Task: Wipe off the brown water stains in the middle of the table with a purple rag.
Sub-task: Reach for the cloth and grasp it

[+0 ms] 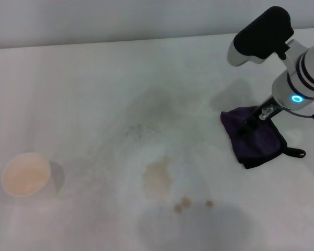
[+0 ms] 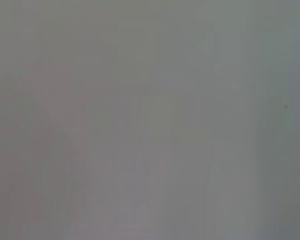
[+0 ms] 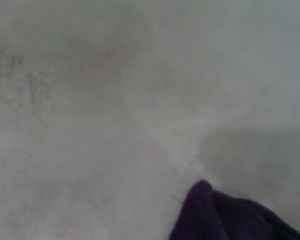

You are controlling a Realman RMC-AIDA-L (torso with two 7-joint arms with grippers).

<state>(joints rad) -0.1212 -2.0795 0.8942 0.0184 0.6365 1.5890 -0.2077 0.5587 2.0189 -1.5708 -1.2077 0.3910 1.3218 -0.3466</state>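
The right gripper (image 1: 247, 128) is set down on the purple rag (image 1: 261, 144); whether its fingers are open or closed cannot be told. The brown water stains (image 1: 158, 178) lie well apart from them.

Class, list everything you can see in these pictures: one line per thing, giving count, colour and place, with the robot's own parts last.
table: one, white, fills nearly all of the head view.
brown water stains: one pale tan blotch near the middle of the table towards the robot, with three small darker drops beside it on the robot's right.
dark speckles: a sparse scatter, grey, on the table beyond the blotch.
purple rag: one, dark purple with black edging and a black loop, lying on the table on the robot's right.
paper cup: one, pale cream, open top facing up, on the robot's left.
right tool: one, black, on a white arm, down at the rag.
left tool: not seen in any view.
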